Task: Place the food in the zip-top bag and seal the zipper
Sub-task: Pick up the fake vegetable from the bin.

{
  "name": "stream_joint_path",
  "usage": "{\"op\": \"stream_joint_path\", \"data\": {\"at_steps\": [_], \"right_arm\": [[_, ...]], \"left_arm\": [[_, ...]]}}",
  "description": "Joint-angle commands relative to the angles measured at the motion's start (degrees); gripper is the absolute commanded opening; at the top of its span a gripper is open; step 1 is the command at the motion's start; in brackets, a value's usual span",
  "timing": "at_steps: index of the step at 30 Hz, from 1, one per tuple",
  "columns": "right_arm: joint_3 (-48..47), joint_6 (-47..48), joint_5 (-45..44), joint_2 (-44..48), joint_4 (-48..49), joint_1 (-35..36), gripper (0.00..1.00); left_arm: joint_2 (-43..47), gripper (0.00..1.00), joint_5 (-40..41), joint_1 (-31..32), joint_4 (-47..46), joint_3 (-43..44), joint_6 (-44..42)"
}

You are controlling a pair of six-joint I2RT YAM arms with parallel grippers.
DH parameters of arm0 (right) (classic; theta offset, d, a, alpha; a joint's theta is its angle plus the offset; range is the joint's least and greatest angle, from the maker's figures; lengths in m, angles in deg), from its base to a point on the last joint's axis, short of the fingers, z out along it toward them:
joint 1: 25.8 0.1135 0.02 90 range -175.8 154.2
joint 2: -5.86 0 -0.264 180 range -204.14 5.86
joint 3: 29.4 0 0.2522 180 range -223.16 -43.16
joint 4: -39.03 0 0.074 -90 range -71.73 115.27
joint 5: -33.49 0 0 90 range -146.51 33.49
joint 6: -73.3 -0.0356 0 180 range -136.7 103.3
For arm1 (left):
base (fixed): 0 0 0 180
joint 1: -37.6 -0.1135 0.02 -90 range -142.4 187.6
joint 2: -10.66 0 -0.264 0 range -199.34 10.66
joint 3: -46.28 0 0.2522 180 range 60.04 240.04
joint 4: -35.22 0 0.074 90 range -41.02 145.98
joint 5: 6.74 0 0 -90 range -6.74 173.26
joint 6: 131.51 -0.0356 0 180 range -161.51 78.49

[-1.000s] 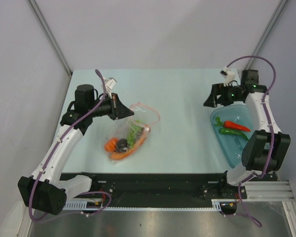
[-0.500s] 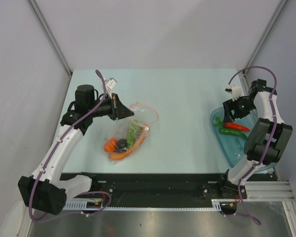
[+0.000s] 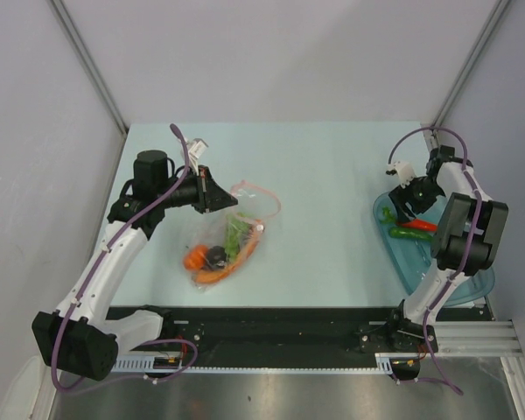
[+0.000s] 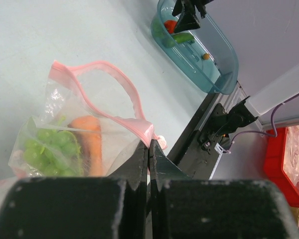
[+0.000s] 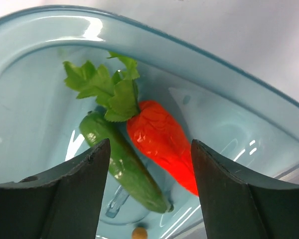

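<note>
Two-handed, working the loading step and not yet reaching the sealing. Noting the zip-top bag (image 3: 232, 238) lying left of the middle of the table (image 3: 324, 166), nearer the near edge than the far one, and already containing the grape bunch (image 4: 50, 142), the carrot (image 4: 87, 130), the orange-red round fruit (image 3: 195, 257) and the dark ball (image 3: 217, 255). Finding the left gripper (image 4: 149, 149) fully closed, pinching one end of the zipper (image 4: 102, 63) and holding that lip raised, leaving the mouth gaping toward the far edge and the right. Finding the right gripper (image 5: 148, 147) at the right edge, hanging inside the teal bowl (image 3: 417, 267) with jaws partly apart and gripping nothing, straddling the red leafy-topped piece (image 5: 162, 144) and taking part of the green pod (image 5: 124, 169) into the same gap. Judging the step in hand as picking the red piece. Recommending lowering until bracketing the red body at its thick part, not the leaves; shifting slightly away from the green pod to avoid pinching both together; closing firmly yet without squirting the tapered body out sideways; lifting straight clear of the bowl wall before crossing the table. Advising against slackening the left pinch during the carry, for fear of collapsing the mouth. Advising approaching the bag from its open side, dropping low over the mouth, and releasing only once inside the lip. Flagging one risk: snagging the raised pink strip with the incoming fingers and dragging the bag toward the left edge.
</note>
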Motion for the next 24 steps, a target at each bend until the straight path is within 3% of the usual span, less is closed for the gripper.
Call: {"op": "stream_joint_path", "data": {"at_steps": [1,7,12,16,20,24], "right_arm": [[1.0,2.9,-2.6,-1.6,3.9,1.1,0.7],[2.7,5.9,-3.8,-3.6,5.2,1.7,0.65],[3.9,7.0,-3.7,-2.8,5.0,1.6,0.53],[4.6,6.7,-3.6,-0.5,4.9,1.5,0.31],[4.6,3.6,-3.3,6.7,4.7,2.5,0.0],[4.1,-2.6,-0.3,14.6,5.9,3.6,0.0]], "left_arm": [[0.2,0.0,-0.5,-0.3,-0.6,0.9,-1.4],[0.0,0.0,-0.5,-0.3,-0.8,0.9,-1.6],[0.0,0.0,-0.5,-0.3,-0.8,0.9,-1.8],[0.2,0.0,-0.5,-0.3,-0.6,0.9,-2.0],[0.7,0.0,-0.5,-0.4,-0.6,0.6,-1.9],[1.2,0.0,-0.5,-0.3,-0.9,0.2,-1.4]]}}
